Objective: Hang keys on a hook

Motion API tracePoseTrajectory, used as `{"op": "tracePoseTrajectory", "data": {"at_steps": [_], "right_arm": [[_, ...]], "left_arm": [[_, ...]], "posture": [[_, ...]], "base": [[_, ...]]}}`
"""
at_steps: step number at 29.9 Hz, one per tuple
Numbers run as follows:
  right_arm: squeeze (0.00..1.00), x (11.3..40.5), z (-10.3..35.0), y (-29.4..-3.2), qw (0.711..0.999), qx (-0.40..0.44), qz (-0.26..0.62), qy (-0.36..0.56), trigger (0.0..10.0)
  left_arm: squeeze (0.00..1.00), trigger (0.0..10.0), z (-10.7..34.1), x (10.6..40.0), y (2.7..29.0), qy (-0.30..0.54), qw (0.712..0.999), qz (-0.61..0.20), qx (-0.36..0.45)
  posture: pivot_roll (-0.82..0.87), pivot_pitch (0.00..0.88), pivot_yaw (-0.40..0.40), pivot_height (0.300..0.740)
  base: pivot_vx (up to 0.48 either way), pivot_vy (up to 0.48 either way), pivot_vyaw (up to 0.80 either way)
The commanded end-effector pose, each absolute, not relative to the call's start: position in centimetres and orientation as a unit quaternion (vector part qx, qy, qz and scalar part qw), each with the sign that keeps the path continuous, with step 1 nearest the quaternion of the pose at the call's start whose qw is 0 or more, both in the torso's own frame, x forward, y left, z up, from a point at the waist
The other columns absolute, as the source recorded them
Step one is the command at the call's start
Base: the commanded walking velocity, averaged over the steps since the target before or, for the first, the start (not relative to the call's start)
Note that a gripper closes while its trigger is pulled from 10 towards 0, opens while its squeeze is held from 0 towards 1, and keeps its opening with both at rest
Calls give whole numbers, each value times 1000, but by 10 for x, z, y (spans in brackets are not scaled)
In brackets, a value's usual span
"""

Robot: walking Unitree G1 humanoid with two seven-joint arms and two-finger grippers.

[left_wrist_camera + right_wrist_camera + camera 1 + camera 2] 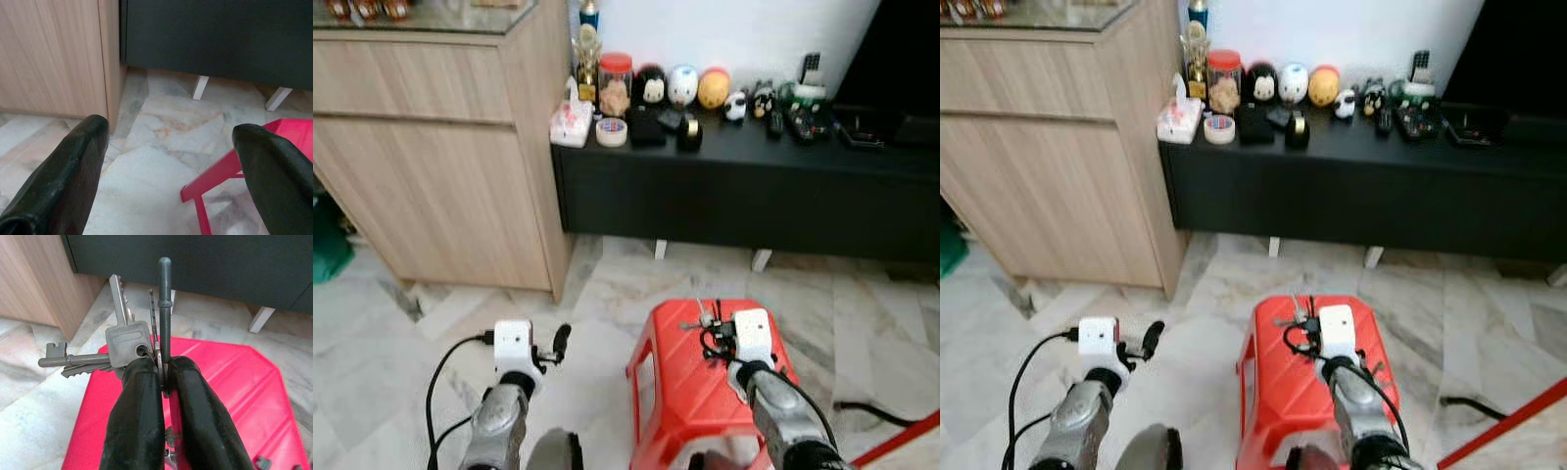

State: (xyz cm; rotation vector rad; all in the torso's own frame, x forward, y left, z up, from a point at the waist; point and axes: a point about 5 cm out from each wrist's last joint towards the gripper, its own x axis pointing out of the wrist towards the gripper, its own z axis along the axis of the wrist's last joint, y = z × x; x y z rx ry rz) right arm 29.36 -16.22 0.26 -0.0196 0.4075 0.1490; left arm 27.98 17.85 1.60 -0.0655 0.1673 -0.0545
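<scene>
Right gripper (164, 377) clamped tight on a bunch of keys (115, 345), pinching near the ring; several keys fan out past the fingertips, one long dark shank standing straight up, others splayed sideways. Bunch is held just above the top of the red stool (690, 392), apparently not yet lifted clear, though contact with the stool top is hard to judge. Left gripper (168, 161) spread wide and empty, held low over the marble floor (607, 294) beside the stool. Ahead: black low cabinet (744, 196) crowded with small ornaments, wooden cupboard (440, 147) on the left. No hook can be made out anywhere. Judgement: keys gripped but not yet lifted; lifting, finding the hook, carrying the bunch to it and hanging all remain.
</scene>
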Motion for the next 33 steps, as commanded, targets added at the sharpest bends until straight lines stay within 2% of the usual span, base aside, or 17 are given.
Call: {"op": "tracePoseTrajectory", "data": {"at_steps": [1, 4, 13, 18, 19, 21, 24, 25, 27, 31, 33], "right_arm": [[0, 299, 8, -165, 978, -10, 70, 196, 10000], [0, 299, 8, -165, 978, -11, 75, 197, 10000], [0, 297, 0, -161, 961, -40, 113, 250, 10000], [0, 296, 0, -158, 931, -115, 204, 279, 10000], [0, 298, 5, -155, 917, -143, 257, 268, 10000], [0, 302, 13, -154, 903, -169, 301, 255, 10000], [0, 315, 33, -152, 882, -201, 363, 224, 10000], [0, 315, 33, -152, 882, -201, 363, 224, 10000], [0, 322, 47, -150, 852, -255, 412, 202, 10000], [0, 321, 55, -146, 825, -262, 467, 181, 10000], [0, 316, 54, -145, 794, -281, 505, 188, 10000]], "left_arm": [[0, 10000, 16, 281, 176, 83, 996, -31, -35], [0, 10000, 16, 280, 176, 82, 996, -32, -35], [0, 10000, 18, 281, 178, 74, 996, -40, -28], [0, 10000, 29, 286, 179, 52, 996, -77, -4], [0, 10000, 35, 288, 177, 41, 994, -104, 10], [0, 10000, 43, 291, 173, 28, 990, -138, 29], [0, 10000, 60, 296, 164, 1, 971, -226, 84], [0, 10000, 60, 296, 164, 1, 971, -226, 84], [0, 10000, 75, 296, 152, -10, 941, -317, 117], [0, 10000, 81, 292, 143, 1, 915, -382, 133], [0, 10000, 84, 289, 137, 9, 892, -425, 155]], "posture": [[52, 0, -78, 719], [54, 0, -78, 739], [53, 0, -75, 740], [55, 0, -73, 740], [53, 0, -67, 740], [54, 0, -68, 740], [55, 0, -68, 740], [55, 0, -68, 740], [61, 0, -68, 740], [67, 0, -70, 740], [71, 0, -73, 740]], "base": [[0, 0, 0], [0, 0, 0], [0, 0, 0], [0, 0, 0], [0, 0, 0], [0, 0, 0], [0, 0, 0], [0, 0, 0], [0, 0, 0], [0, 0, 0], [0, 0, 0]]}}
